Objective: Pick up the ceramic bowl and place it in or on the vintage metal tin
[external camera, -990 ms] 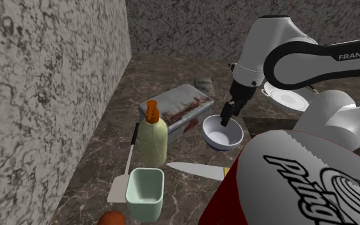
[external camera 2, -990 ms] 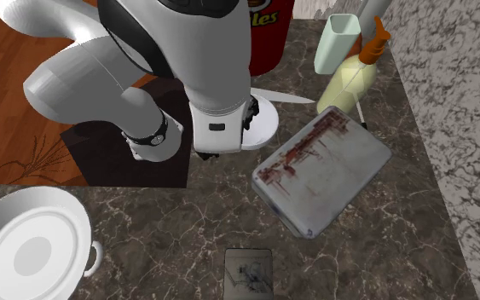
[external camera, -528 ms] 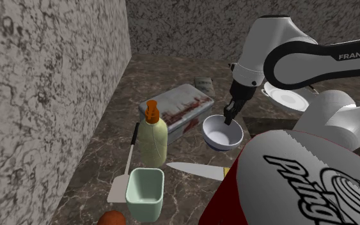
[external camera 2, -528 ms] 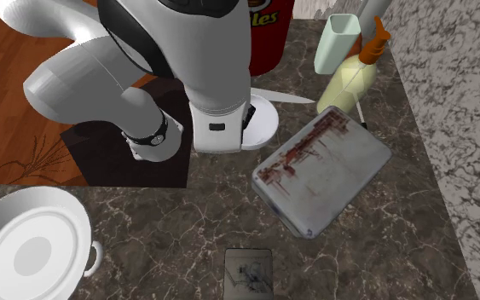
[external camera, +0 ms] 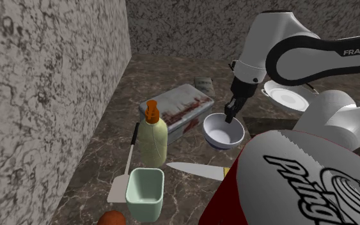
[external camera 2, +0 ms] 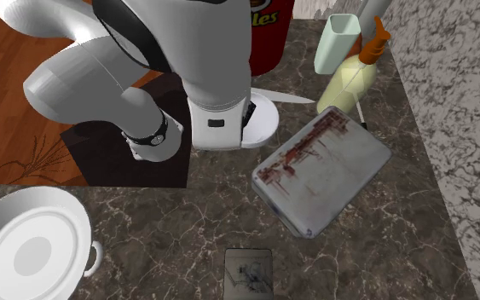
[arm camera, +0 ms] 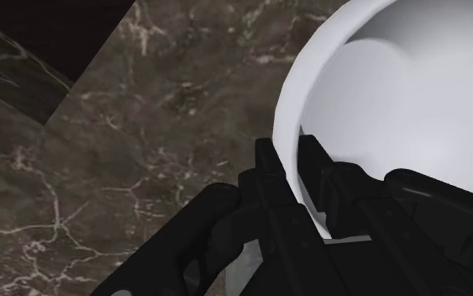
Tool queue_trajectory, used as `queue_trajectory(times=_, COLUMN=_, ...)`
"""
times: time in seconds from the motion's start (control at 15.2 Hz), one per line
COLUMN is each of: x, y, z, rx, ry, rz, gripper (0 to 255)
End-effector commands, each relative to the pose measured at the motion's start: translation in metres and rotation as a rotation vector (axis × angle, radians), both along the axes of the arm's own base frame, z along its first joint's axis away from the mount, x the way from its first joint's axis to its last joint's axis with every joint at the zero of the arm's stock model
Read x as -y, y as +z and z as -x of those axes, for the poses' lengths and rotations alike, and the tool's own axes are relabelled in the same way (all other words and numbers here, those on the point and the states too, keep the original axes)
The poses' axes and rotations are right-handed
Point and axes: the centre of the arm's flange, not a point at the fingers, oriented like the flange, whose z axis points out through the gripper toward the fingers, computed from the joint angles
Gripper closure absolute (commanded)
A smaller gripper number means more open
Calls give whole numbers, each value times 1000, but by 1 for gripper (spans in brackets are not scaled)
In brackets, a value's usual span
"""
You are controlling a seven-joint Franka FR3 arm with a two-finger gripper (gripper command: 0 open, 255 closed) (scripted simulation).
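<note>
Half done: black two-finger gripper [external camera: 229,117] clamped on rim of round white bowl [external camera: 223,133], lifted slightly since a second ago, just beside stained grey rectangular tin [external camera: 172,107], on shoulder view's right; carry over tin next.

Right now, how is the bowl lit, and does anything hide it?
Shoulder view: bowl evenly lit, no glare, faint shade inside. Second exterior view: the arm hides most of it. Wrist view: its inside grades white to grey, the gripper black against it.
</note>
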Motion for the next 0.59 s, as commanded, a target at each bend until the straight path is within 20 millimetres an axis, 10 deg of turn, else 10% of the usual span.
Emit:
queue_trajectory(times=0.0, x=0, y=11, z=0, rx=0, ry=0, rz=0, gripper=255)
queue_trajectory(times=0.53, x=0, y=53, z=0, rx=0, ry=0, rz=0, gripper=255)
